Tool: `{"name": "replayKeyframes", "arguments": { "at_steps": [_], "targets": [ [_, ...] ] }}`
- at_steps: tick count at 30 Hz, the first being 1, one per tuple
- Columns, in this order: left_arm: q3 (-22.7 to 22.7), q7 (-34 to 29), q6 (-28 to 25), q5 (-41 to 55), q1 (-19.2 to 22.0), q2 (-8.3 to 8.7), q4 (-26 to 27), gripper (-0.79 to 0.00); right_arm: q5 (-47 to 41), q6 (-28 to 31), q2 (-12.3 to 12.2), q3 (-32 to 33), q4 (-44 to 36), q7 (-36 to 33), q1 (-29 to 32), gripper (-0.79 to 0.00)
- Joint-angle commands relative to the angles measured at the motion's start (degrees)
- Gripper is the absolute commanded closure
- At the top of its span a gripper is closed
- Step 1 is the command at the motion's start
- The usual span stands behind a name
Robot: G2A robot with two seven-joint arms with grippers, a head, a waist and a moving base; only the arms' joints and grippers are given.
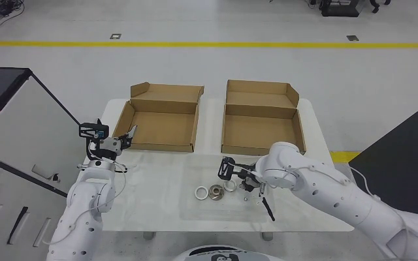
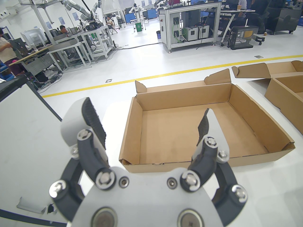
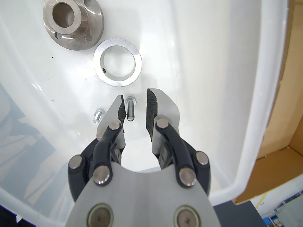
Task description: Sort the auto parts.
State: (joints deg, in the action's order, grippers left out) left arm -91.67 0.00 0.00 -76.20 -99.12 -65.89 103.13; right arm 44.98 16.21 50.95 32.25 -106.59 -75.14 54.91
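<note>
At the left edge of the white surface [image 1: 157, 196], the left arm [image 1: 88, 196] holds its jaws wide apart, level with the near corner of the left cardboard box [image 1: 160, 127]. Its wrist view looks across that shallow, flap-lidded box into the room, which the top view cuts short. There is a pale floor with a yellow line [image 2: 165, 74], framed workbenches [image 2: 191, 24] and other robot arms [image 2: 78, 8] behind.

The right cardboard box [image 1: 261, 127] sits just beside the first, also open. In front of both lies a glossy, translucent plastic tray [image 3: 269, 90] holding the auto parts. The top view gives three round parts in a row. The right wrist view shows two of them close, a flanged steel hub [image 3: 73, 19] with bolt holes and a smooth aluminium ring [image 3: 117, 63]. It also shows a threaded long bolt [image 3: 130, 109] and a short bolt [image 3: 99, 115].

The right arm [image 1: 307, 179] has its ribbed black jaws apart, one on each side of the long bolt, which stands on its head on the tray floor.
</note>
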Motion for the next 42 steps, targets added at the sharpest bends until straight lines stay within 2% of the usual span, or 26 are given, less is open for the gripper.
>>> {"name": "replayKeyframes", "arguments": {
  "at_steps": [1,6,10,14,29,42],
  "targets": [
    [0.0,0.0,0.0,0.0,0.0,0.00,0.0,-0.785,0.1,0.1,0.0,0.2,0.0,0.0,0.2,-0.240],
    [0.0,0.0,0.0,0.0,0.0,0.00,0.0,-0.785,0.2,0.2,0.0,0.6,-0.2,0.0,0.7,-0.219],
    [0.0,0.0,0.0,0.0,0.0,0.00,0.0,-0.785,0.5,0.3,0.0,0.8,-0.4,0.0,1.1,-0.163],
    [0.0,0.0,0.0,0.0,0.0,0.00,0.0,-0.785,0.6,0.2,0.1,1.0,-0.6,0.0,1.4,0.000],
    [0.0,0.0,0.0,0.0,0.0,0.00,0.0,-0.785,-0.5,0.3,-0.4,3.8,-3.7,-1.5,2.6,0.000],
    [0.0,0.0,0.0,0.0,0.0,0.00,0.0,-0.785,-7.5,1.1,-2.5,11.1,-9.8,-3.2,5.6,0.000]
  ]
}}
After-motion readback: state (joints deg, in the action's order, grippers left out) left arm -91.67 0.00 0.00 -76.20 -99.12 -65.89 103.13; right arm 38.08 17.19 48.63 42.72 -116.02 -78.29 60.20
